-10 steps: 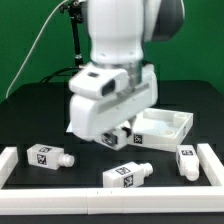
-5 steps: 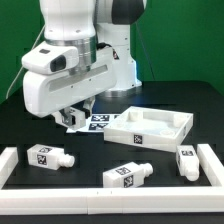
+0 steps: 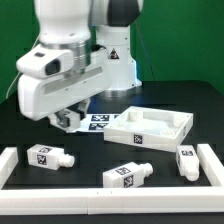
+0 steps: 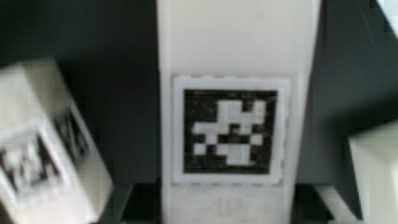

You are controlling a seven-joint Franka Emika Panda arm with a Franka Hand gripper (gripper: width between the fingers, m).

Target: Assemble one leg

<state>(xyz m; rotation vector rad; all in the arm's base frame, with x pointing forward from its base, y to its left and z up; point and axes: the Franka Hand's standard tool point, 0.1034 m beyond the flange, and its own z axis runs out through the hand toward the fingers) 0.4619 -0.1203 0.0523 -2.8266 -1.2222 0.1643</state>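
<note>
**ONE LEG IN HAND.** A leg (image 4: 228, 120) was held low over the black table (image 3: 100, 150) at the exterior view's left by the Panda arm's gripper (image 3: 68, 119). The fingers were judged to be pinched on the leg's sides, though the contact itself was mostly hidden under the hand. In the wrist view the leg was shown lengthwise through the middle of the picture, with its tag turned to the camera. That hold was judged to leave one end free for seating. The white panel (image 3: 165, 138) was set flat to the right, well apart from the gripper, with the marker board (image 3: 100, 121) between them. Three spare parts were laid out along the near side: a near-left leg (image 3: 50, 157), a near-centre leg (image 3: 127, 175) and a near-right leg (image 3: 186, 160). Each was kept apart from the others, presumably so that it could be taken singly.
</note>
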